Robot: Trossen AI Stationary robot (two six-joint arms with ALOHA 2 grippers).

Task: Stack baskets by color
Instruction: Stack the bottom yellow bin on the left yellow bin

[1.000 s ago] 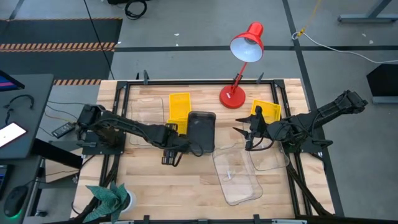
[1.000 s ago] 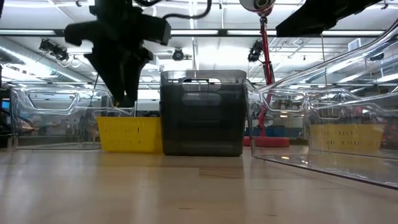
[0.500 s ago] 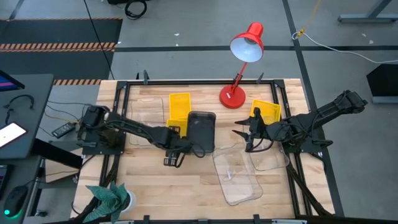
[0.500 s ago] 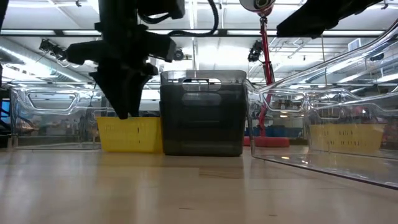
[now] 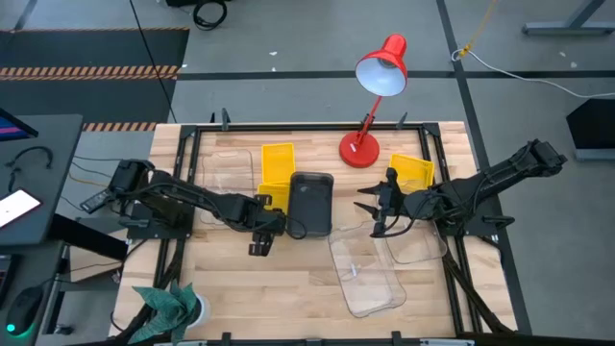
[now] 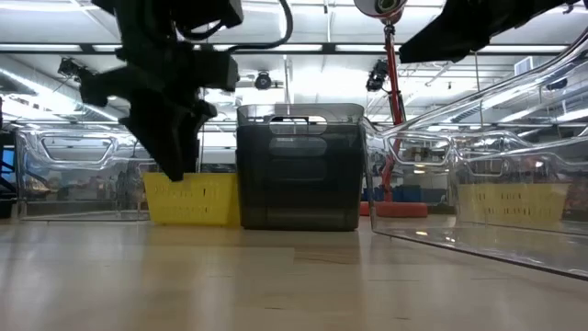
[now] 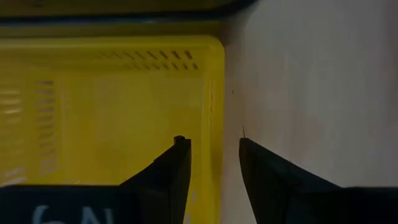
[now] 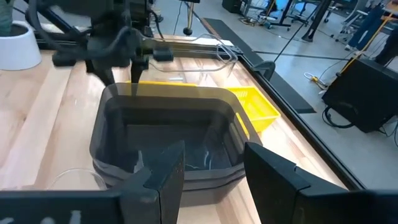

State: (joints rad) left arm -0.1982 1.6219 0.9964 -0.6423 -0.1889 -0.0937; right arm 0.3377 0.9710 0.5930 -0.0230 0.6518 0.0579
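A yellow basket (image 5: 277,169) stands on the table left of the dark-grey basket (image 5: 311,202), close beside it. My left gripper (image 7: 214,149) points steeply down over the yellow basket's near end (image 5: 276,202), open. One finger is inside the near wall (image 7: 213,112) and one outside, and I see no touch. In the low view its tips (image 6: 171,170) are at rim height. My right gripper (image 8: 214,168) hovers open and empty to the right of the dark-grey basket (image 8: 168,124). A second yellow basket (image 5: 411,173) lies at the far right.
A red desk lamp (image 5: 370,96) stands at the far edge. One clear basket (image 5: 229,178) sits left of the yellow one; two more (image 5: 367,274), (image 5: 418,248) lie at the near right. A potted plant (image 5: 171,306) is at the near-left corner.
My left gripper has sunk toward the yellow basket's near end and tipped more steeply down. Its tips have come down to the rim. The baskets have kept still.
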